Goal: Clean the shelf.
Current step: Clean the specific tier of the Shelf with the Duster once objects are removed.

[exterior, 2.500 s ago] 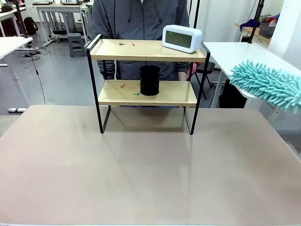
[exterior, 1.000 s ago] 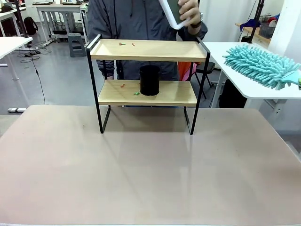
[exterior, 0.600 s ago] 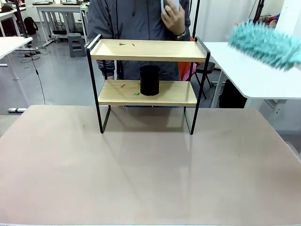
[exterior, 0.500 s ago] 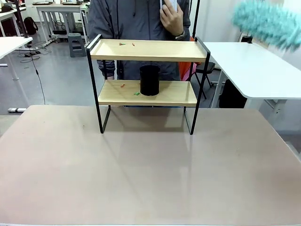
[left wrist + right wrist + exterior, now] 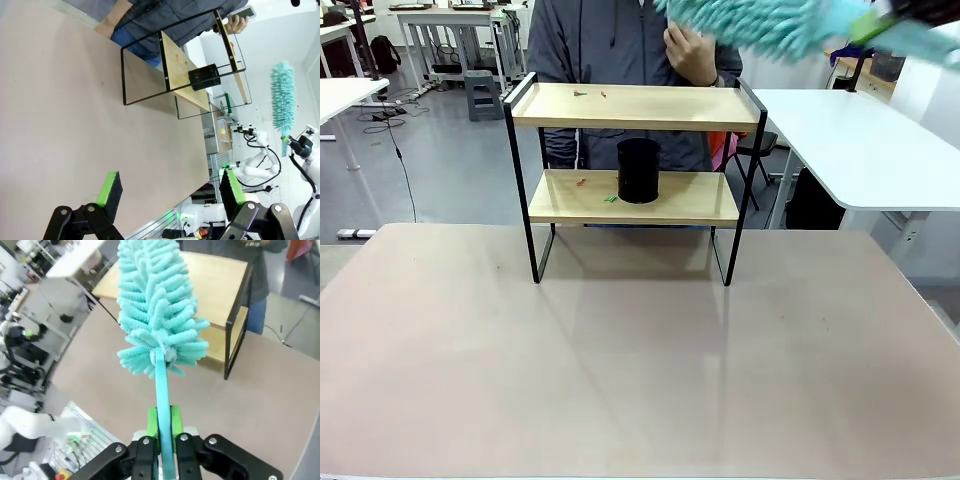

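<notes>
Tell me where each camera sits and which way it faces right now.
Front: fixed on the robot's side, facing across the table at the shelf and the person's hand; duster overhead.
Left wrist: on the left arm, rolled sideways, looking across the table at the shelf; open left gripper at the bottom.
Right wrist: looks down along the duster toward the shelf; right gripper shut on its handle.
Shared: all three show shelf and duster.
</notes>
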`<act>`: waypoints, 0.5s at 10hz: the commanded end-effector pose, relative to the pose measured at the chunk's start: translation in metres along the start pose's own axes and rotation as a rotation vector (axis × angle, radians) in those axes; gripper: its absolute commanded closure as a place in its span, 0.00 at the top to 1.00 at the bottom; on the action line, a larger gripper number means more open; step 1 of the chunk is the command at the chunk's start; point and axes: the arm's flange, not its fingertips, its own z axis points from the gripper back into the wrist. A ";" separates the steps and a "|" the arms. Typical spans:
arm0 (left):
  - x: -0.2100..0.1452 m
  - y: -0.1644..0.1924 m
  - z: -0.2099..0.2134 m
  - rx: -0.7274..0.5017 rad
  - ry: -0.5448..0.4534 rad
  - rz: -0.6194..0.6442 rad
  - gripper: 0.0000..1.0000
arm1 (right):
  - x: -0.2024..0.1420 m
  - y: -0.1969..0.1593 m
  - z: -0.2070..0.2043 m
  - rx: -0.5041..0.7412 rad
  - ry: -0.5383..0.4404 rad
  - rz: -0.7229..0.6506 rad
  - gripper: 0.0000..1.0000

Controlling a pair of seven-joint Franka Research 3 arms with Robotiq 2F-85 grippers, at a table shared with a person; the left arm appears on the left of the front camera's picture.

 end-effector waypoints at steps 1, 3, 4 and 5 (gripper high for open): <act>0.000 -0.001 -0.001 -0.017 -0.011 -0.020 1.00 | -0.023 -0.017 -0.025 -0.051 -0.009 -0.033 0.12; 0.000 -0.001 -0.001 -0.017 -0.011 -0.020 1.00 | 0.000 0.000 0.000 0.000 0.000 0.000 0.12; 0.000 -0.001 -0.001 -0.017 -0.011 -0.020 1.00 | 0.000 0.000 0.000 0.000 0.000 0.000 0.12; 0.000 -0.001 -0.001 -0.017 -0.011 -0.020 1.00 | -0.009 -0.003 -0.023 -0.016 0.021 0.019 0.12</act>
